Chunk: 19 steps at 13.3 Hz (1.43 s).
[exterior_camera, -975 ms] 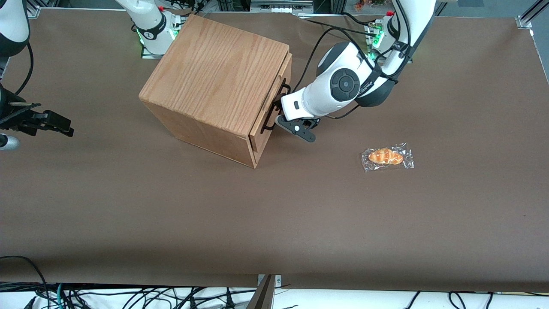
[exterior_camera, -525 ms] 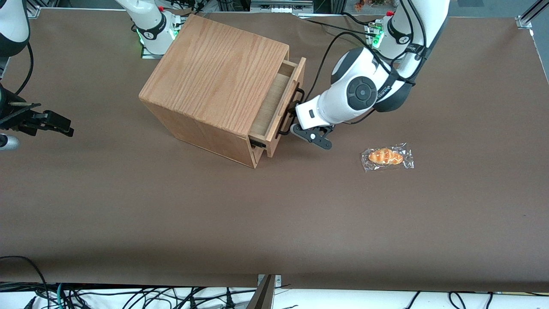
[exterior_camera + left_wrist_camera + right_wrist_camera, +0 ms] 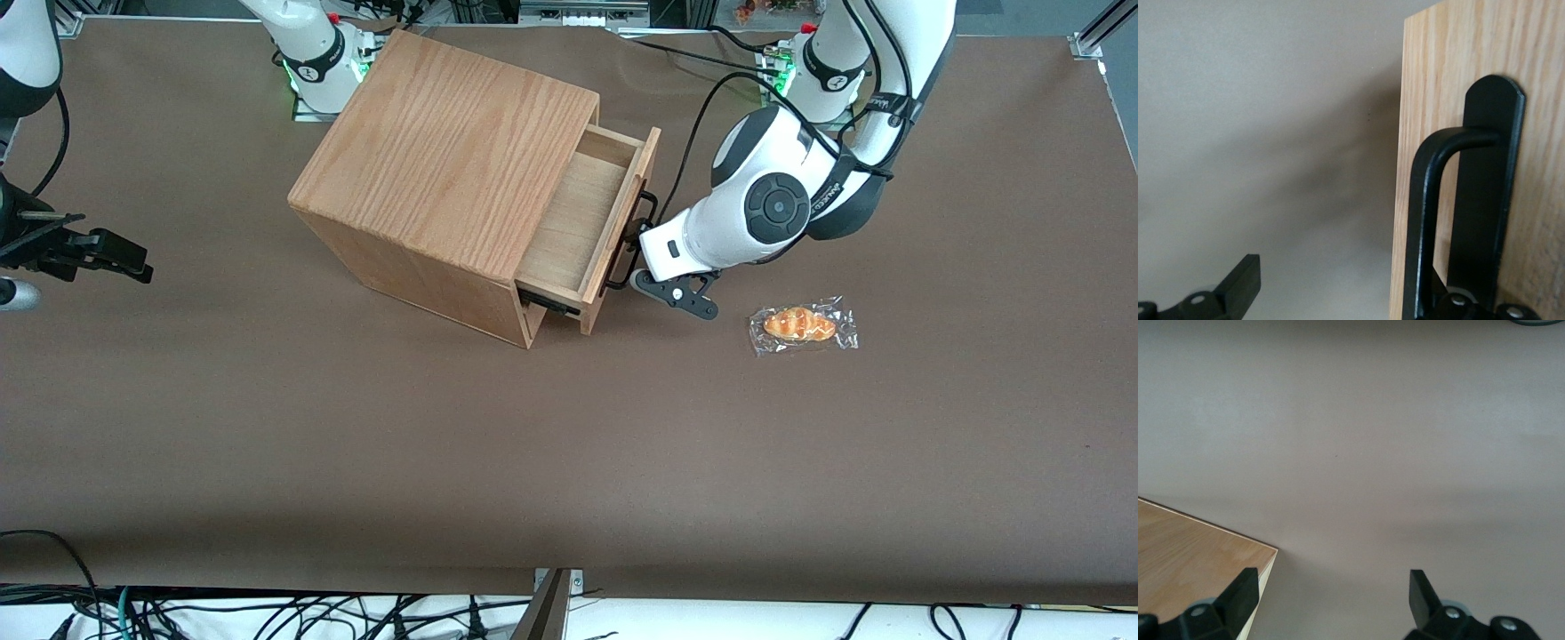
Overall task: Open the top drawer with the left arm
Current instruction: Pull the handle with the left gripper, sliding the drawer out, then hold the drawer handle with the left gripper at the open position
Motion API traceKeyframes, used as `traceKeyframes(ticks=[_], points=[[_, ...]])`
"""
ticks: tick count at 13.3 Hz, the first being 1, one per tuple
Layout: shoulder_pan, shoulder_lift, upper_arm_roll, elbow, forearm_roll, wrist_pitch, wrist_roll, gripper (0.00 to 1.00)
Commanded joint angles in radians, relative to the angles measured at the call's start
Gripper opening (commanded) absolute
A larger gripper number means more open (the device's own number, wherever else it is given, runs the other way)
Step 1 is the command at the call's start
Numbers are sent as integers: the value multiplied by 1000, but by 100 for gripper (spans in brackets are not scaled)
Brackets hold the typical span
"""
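1. A desk (image 3: 356, 462) covered in plain brown sheeting fills the front view. Cables trail along its edge nearest the front camera, and metal framing lines the edge at the arms' bases.
2. An oak-grain cabinet (image 3: 444, 151) stands on the desk, turned at an angle, its front facing the working arm's end of the desk.
3. The drawer (image 3: 582, 227) at the cabinet's top is pulled partly out. Its pale wooden floor shows and nothing can be seen inside.
4. A black bar handle (image 3: 633, 240) is fixed to the drawer's front panel.
5. The left arm (image 3: 765, 209) reaches down in front of the drawer, its white wrist block close to the panel.
6. The gripper (image 3: 642, 253) is at the handle. In the wrist view one finger (image 3: 1471, 303) sits by the handle (image 3: 1431, 220) and the other finger (image 3: 1238, 287) stands well apart over bare desk, so the jaws are wide and not clamped on the bar.
7. A wrapped croissant (image 3: 800, 324) lies on the desk near the gripper, toward the working arm's end and a little nearer the front camera.
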Motion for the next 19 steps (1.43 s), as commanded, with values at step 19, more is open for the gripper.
traceKeyframes(ticks=[19], points=[[41,-42,59,-7,179,-118,4,100]])
